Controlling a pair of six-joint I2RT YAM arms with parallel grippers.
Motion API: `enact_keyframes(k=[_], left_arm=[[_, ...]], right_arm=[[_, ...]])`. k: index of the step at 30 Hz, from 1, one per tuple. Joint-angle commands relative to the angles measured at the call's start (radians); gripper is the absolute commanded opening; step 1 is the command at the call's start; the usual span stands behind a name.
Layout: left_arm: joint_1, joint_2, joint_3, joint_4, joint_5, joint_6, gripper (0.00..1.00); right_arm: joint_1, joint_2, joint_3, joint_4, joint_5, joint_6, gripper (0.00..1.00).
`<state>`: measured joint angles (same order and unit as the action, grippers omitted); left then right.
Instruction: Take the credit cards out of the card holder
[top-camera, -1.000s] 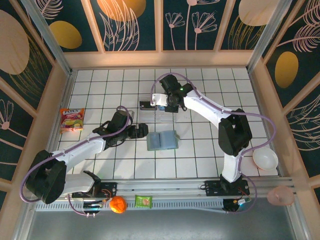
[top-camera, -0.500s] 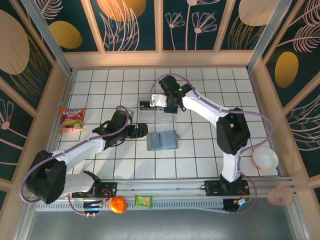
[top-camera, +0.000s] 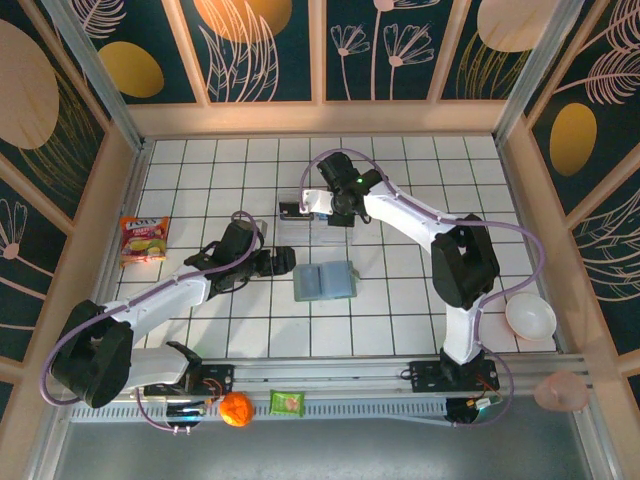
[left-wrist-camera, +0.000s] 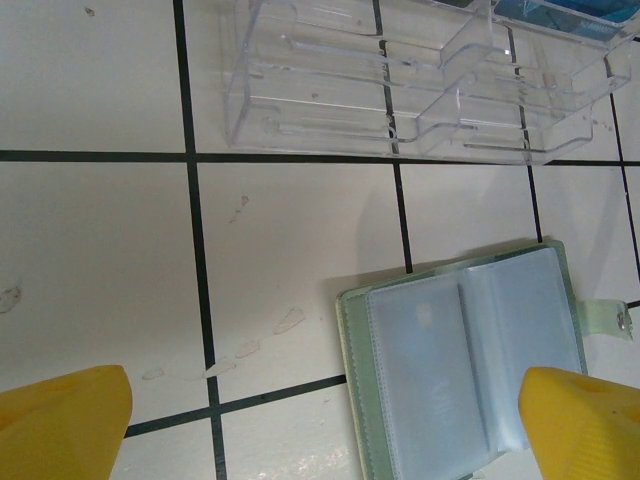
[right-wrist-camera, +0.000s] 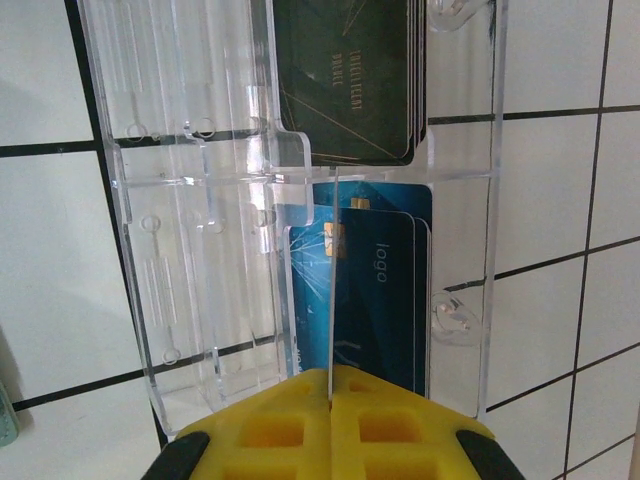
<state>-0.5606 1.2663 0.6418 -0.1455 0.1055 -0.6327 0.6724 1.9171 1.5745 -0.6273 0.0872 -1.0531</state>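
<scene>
Change: right arm (top-camera: 420, 225) has carried its elbow slightly left since a second ago; left arm (top-camera: 160, 295) and card holder (top-camera: 325, 281) unmoved.
Left gripper (top-camera: 284, 262): jaws spread wide, low over the tiles just left of the card holder.
Card holder: lying open mid-table, pockets up.
Right gripper (right-wrist-camera: 330, 390): closed on an edge-on card (right-wrist-camera: 333, 300) above the clear tray (right-wrist-camera: 180, 200), over blue credit cards (right-wrist-camera: 385, 290); dark cards (right-wrist-camera: 350, 80) in the neighbouring compartment.
Surface: white tiled table (top-camera: 400, 310), dark grid; snack packet (top-camera: 143, 240) left, white bowl (top-camera: 530, 318) right.
Room: wood-framed teal panels (top-camera: 270, 50) with leaf patterns.

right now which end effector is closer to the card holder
Left. The left end effector sits just left of the card holder; the right end effector is farther back, over the clear tray, gripping a credit card.
</scene>
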Motion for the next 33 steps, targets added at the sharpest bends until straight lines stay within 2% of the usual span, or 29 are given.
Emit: enact_keyframes(k=[1, 9, 15, 23, 27, 33], left_arm=[[0.01, 0.014, -0.005, 0.018, 0.021, -0.014, 0.99], [0.013, 0.011, 0.003, 0.009, 0.025, -0.012, 0.99], [0.013, 0.008, -0.005, 0.02, 0.036, -0.021, 0.99], [0.014, -0.001, -0.007, 0.02, 0.039, -0.024, 0.99], [0.014, -0.025, -0.011, 0.02, 0.006, -0.029, 0.99], [0.013, -0.088, -0.026, 0.051, -0.069, -0.044, 0.99]], right_arm=[[-0.01, 0.019, 0.009, -0.011, 0.017, -0.009, 0.05], [-0.028, 0.027, 0.018, 0.001, 0.041, -0.01, 0.15], [-0.043, 0.011, 0.01, 0.086, 0.057, 0.015, 0.27], [-0.064, 0.0, 0.017, 0.238, 0.093, 0.074, 0.34], [-0.081, -0.024, 0.083, 0.301, 0.012, 0.205, 0.34], [-0.108, -0.069, 0.127, 0.444, -0.26, 0.638, 0.34]])
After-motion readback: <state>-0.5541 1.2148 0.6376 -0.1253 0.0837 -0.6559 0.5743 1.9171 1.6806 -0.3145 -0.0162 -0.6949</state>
